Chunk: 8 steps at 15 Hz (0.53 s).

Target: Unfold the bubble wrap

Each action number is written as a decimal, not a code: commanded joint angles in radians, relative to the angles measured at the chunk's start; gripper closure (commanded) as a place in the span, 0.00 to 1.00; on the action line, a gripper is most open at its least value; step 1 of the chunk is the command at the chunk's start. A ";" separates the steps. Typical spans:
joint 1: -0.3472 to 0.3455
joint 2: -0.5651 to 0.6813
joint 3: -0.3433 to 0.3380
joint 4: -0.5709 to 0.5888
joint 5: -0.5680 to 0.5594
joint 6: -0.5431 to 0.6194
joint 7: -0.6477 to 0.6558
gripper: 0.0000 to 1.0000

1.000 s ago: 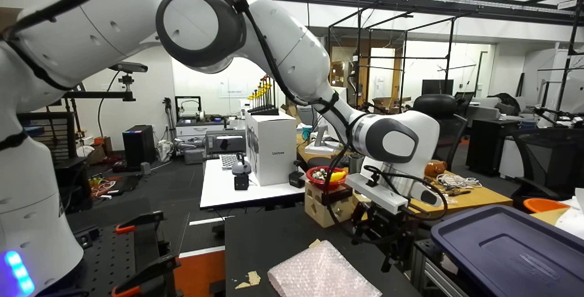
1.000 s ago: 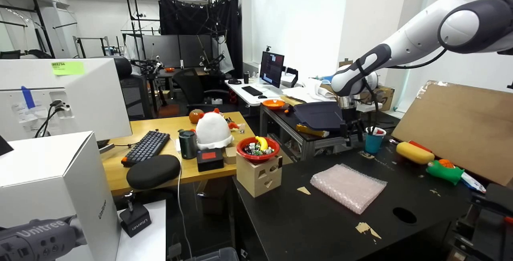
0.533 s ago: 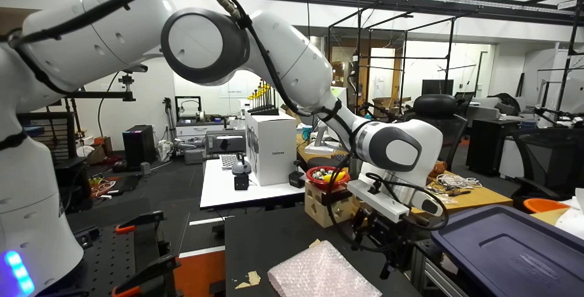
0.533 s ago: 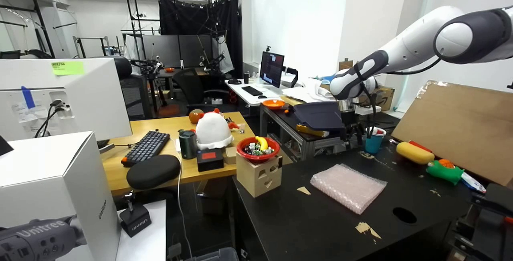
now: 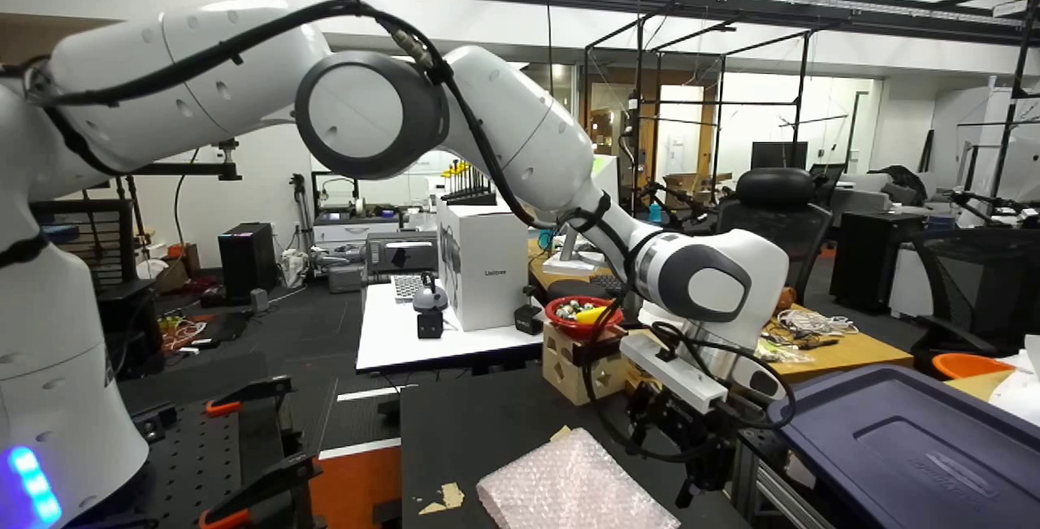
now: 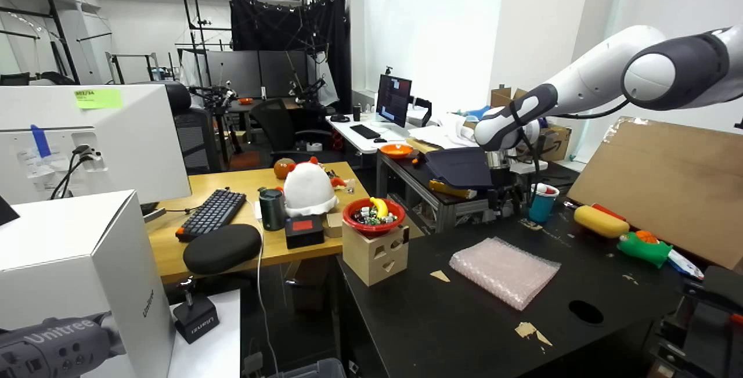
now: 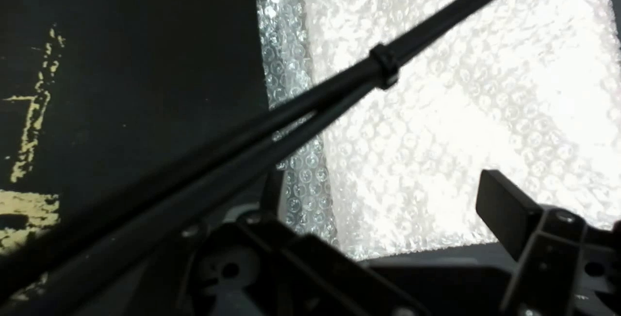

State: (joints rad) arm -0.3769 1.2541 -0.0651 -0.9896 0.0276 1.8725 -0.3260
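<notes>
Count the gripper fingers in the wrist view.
2: one finger toward the picture's left, at the left edge of the bubble wrap; the other finger farther right, in front of the wrap. None seems hidden.

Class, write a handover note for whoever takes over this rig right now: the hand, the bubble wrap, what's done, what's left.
Hand: open, nothing in it.
Bubble wrap: lies folded on the black table, apart from the hand; a clear strip shows along one edge in the wrist view.
Done: no unfolding visible.
Left: grip the upper layer and open it out; its edge beside that strip looks a likely start.
</notes>
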 commanded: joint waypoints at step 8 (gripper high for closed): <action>-0.037 0.119 0.016 0.168 0.019 -0.098 0.006 0.00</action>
State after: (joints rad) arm -0.3964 1.3256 -0.0632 -0.9030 0.0284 1.8360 -0.3259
